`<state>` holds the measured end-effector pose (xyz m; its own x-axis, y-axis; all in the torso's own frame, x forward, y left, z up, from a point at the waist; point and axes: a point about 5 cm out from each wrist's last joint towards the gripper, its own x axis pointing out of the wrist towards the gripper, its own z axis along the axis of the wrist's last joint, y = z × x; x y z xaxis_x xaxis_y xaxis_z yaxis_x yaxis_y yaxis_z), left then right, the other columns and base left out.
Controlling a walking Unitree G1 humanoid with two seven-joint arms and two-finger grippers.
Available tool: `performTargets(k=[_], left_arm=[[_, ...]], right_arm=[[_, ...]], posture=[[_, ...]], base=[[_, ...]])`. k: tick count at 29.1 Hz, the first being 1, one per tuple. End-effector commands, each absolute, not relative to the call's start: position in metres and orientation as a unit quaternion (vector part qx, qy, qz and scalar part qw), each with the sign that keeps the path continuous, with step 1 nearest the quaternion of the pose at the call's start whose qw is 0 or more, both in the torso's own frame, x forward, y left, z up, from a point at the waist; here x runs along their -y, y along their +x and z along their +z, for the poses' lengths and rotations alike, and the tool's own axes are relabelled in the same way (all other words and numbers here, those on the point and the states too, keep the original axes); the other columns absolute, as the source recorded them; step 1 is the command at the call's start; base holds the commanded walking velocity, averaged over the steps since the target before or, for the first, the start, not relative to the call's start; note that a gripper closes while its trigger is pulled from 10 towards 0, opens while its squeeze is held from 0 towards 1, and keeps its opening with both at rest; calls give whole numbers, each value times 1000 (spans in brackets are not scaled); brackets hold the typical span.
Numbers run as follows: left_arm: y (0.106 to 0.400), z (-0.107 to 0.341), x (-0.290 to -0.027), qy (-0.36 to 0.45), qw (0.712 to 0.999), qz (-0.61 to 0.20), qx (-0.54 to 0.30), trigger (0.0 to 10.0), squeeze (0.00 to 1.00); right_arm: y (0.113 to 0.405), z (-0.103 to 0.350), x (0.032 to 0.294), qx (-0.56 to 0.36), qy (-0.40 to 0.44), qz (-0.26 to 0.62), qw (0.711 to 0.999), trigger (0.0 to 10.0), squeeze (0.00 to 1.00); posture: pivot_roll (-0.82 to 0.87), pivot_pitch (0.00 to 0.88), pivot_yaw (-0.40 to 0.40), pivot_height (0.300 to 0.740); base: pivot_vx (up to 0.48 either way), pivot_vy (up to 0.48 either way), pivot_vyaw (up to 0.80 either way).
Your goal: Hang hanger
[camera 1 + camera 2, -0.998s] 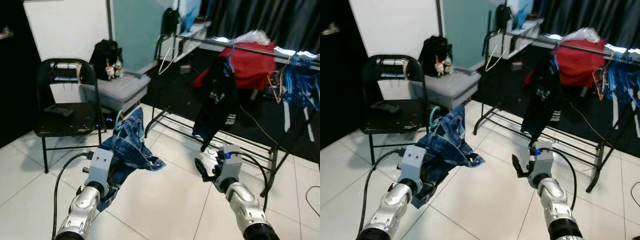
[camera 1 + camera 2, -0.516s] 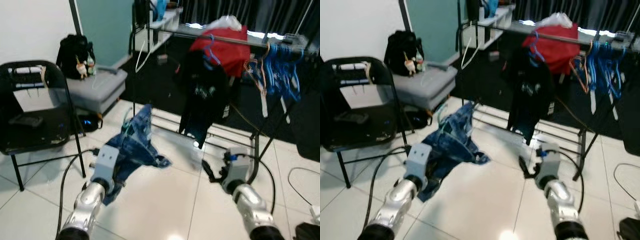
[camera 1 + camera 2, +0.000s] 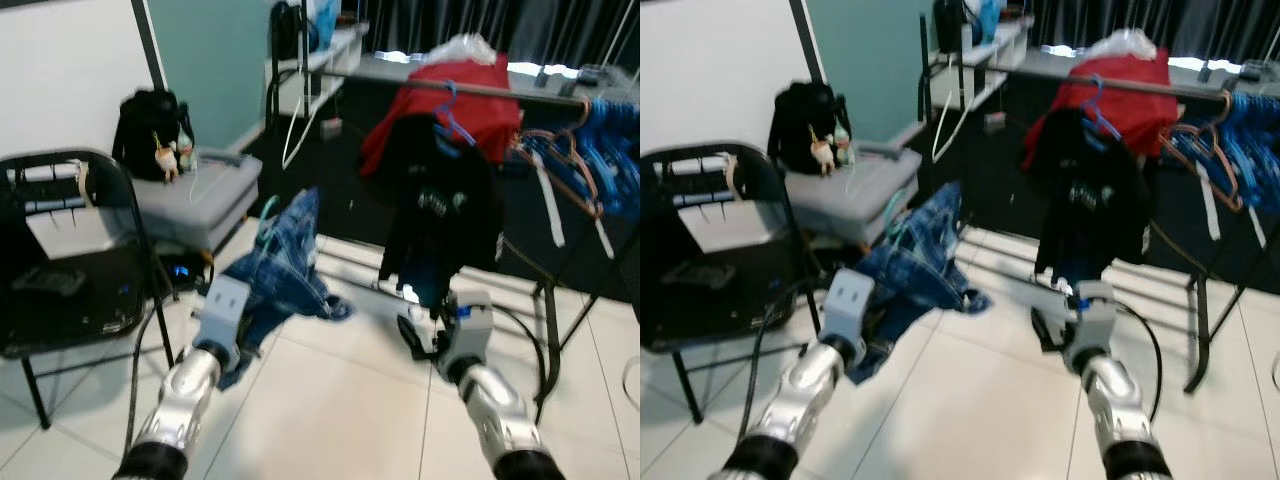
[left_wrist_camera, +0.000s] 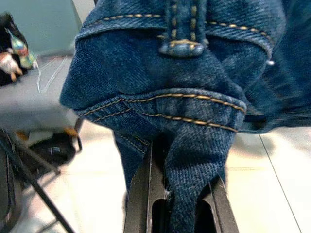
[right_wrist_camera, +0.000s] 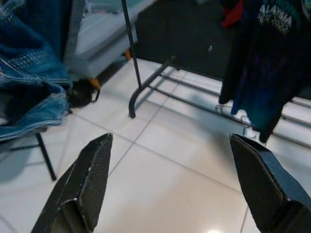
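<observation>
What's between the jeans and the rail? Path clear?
Mostly clear. The left gripper holds the jeans above open floor. The rail lies ahead to the robot's right, where a black shirt already hangs.

L arm holds blue jeans (image 3: 285, 270) up – black shirt (image 3: 440, 205) on rack (image 3: 520, 95) w/ blue hangers (image 3: 610, 150).

Denim jeans (image 4: 165, 87) hide the left pincer (image 4: 177, 204) fingertips (hanger mostly buried).
</observation>
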<state>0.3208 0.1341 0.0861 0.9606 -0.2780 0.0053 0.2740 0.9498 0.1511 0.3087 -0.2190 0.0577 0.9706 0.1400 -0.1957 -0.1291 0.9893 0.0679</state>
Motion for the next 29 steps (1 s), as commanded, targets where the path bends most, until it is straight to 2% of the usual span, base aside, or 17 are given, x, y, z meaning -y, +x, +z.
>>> performTargets(k=[1,18,29], left_arm=[[326,100,-134,74,986,-141,42,10000,0],[331,111,-116,58,983,-165,58,10000,0],[334,109,-109,57,987,-146,32,10000,0]], right_arm=[[309,56,212,-101,35,74,992,10000,0],[310,56,214,-103,35,70,992,10000,0],[310,58,215,-100,39,71,992,10000,0]], posture=[[-120,0,4,740],[-132,0,5,740],[-138,0,4,740]], base=[[480,0,-763],[480,0,-782],[480,0,0]])
